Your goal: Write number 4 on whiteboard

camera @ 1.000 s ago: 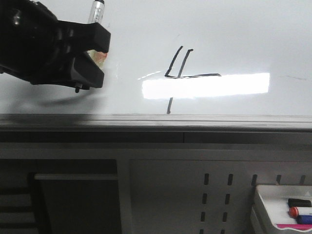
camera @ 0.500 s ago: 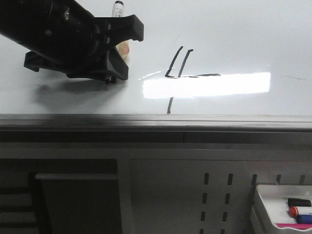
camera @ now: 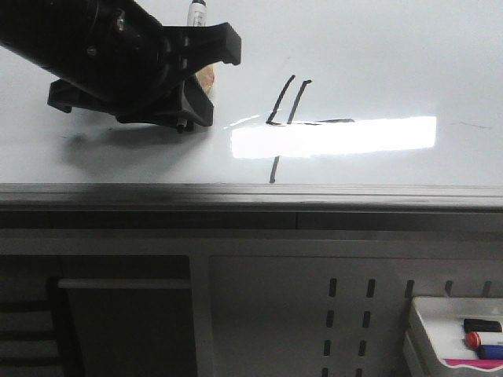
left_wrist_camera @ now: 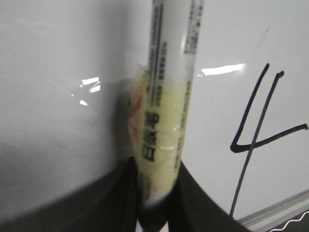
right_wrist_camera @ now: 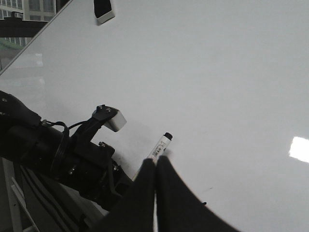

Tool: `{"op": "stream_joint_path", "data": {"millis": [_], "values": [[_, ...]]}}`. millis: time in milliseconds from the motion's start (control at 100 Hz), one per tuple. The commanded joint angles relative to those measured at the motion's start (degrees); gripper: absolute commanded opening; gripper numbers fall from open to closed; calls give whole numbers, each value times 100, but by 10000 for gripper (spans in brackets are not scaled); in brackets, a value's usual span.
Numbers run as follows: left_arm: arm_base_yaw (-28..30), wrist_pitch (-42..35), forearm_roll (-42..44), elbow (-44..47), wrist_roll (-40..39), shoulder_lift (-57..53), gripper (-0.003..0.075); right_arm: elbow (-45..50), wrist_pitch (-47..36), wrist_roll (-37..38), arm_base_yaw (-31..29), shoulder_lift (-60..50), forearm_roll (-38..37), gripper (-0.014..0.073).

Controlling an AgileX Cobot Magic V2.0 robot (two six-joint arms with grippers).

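Black marker strokes forming the number 4 [camera: 289,118] sit mid-frame on the glossy whiteboard [camera: 377,55]; my left gripper [camera: 206,69], upper left, clamps a white marker pen [camera: 195,14].

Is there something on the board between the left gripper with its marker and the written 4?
Nothing visible. Only bare glossy white whiteboard lies between the left gripper, holding the white marker pen, and the thin black hand-drawn number 4.

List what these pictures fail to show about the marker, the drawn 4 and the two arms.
- Marker tip: hidden down by the gripper fingers in the left wrist view; too small in the front view.
- Number 4: glare on the whiteboard washes out the middle of its long stroke in the front view.
- Left gripper: its body hides where the jaws hold the marker in the front view.
- Right gripper: absent from the front view.
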Motion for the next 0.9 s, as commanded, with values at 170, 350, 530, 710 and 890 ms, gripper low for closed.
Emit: {"op": "stream_joint_path", "data": {"millis": [170, 350, 530, 710, 890], "values": [[66, -733, 34, -97, -18, 63, -20, -143, -328, -34, -42, 37, 27, -64], [66, -889, 34, -97, -18, 63, -20, -143, -328, -34, -42, 37, 69, -64], [66, -887, 10, -97, -18, 63, -16, -143, -328, -34, -42, 37, 161, -64], [66, -887, 10, -97, -18, 63, 77, -143, -328, -34, -42, 37, 161, -64], [66, -887, -29, -97, -18, 63, 129, -143, -328, -34, -42, 37, 161, -64]]}}
